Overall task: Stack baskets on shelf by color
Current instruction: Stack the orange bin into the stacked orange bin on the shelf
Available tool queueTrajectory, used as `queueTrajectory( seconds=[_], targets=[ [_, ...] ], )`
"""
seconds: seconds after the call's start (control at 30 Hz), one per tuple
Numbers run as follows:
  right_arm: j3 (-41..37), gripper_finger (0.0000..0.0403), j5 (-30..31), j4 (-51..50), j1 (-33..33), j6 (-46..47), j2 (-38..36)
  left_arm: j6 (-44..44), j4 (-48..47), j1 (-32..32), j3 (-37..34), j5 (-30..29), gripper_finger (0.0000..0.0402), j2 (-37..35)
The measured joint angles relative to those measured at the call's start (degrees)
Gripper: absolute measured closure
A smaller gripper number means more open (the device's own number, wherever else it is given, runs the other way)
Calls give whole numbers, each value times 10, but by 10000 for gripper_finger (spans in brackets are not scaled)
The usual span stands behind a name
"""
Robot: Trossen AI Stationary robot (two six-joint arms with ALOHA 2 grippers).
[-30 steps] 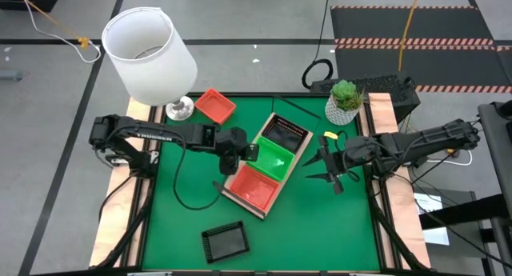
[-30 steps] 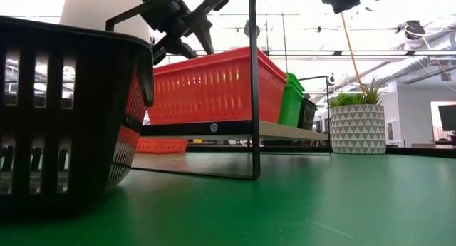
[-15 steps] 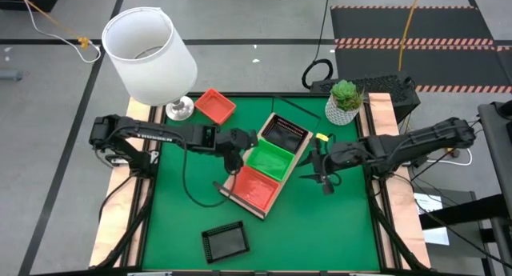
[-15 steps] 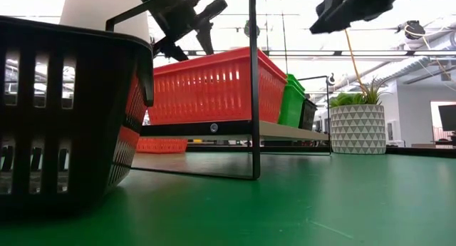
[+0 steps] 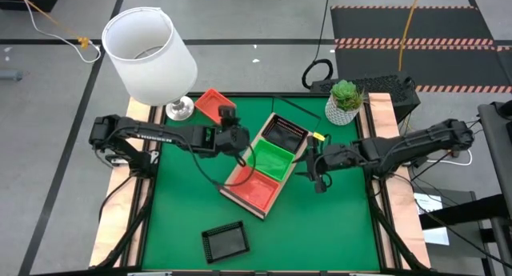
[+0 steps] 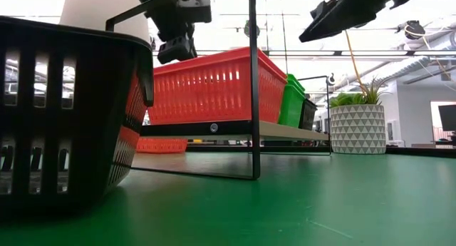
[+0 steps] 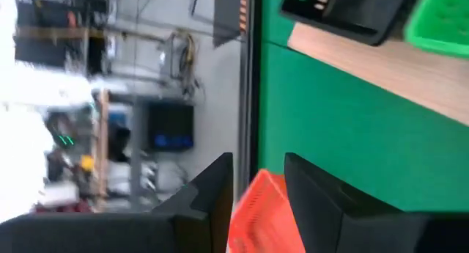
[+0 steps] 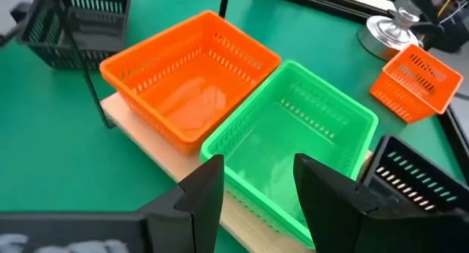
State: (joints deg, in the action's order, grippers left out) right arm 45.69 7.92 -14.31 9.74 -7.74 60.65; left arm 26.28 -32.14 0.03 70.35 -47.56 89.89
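The shelf lies slantwise on the green mat. On it stand a black basket, a green basket and an orange basket. A loose orange basket rests on the mat by the lamp foot. A loose black basket rests near the front edge. My left gripper hovers open at the shelf's left side, rolled on its side, pointing at the loose orange basket. My right gripper hangs open at the shelf's right side, above the green basket. Neither touches anything.
A white lamp stands at the far left corner and a potted plant at the far right. The shelf's thin black frame rises above the board. Bare green mat lies to the front right.
My left gripper has rolled about its own line onto its side and swung away from the green basket toward the far edge, staying at the shelf's left side. My right gripper has come down and toward the table's left, closer to the shelf. The baskets have not moved.
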Motion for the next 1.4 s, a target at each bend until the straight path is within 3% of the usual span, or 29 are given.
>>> queueTrajectory(
  seconds=[0.17,0.37,0.67,0.77,0.93,1.2,1.4],
  targets=[
    [0,243,23,-1,-2,21,0,-74,-29,32,0,95,288,0],
    [0,243,28,-4,-2,26,0,-75,-12,79,0,192,306,0],
    [0,243,28,-9,-2,21,0,-104,-15,150,0,217,309,0],
    [0,243,28,-10,-2,21,0,-106,-39,170,0,253,305,0],
    [0,243,28,-11,-2,16,0,-175,-56,206,0,309,262,0],
    [0,243,28,-10,-2,11,0,-285,-50,226,-27,312,159,0],
    [0,243,28,-10,-2,10,0,-363,-34,242,-68,310,137,0]
  ],
)
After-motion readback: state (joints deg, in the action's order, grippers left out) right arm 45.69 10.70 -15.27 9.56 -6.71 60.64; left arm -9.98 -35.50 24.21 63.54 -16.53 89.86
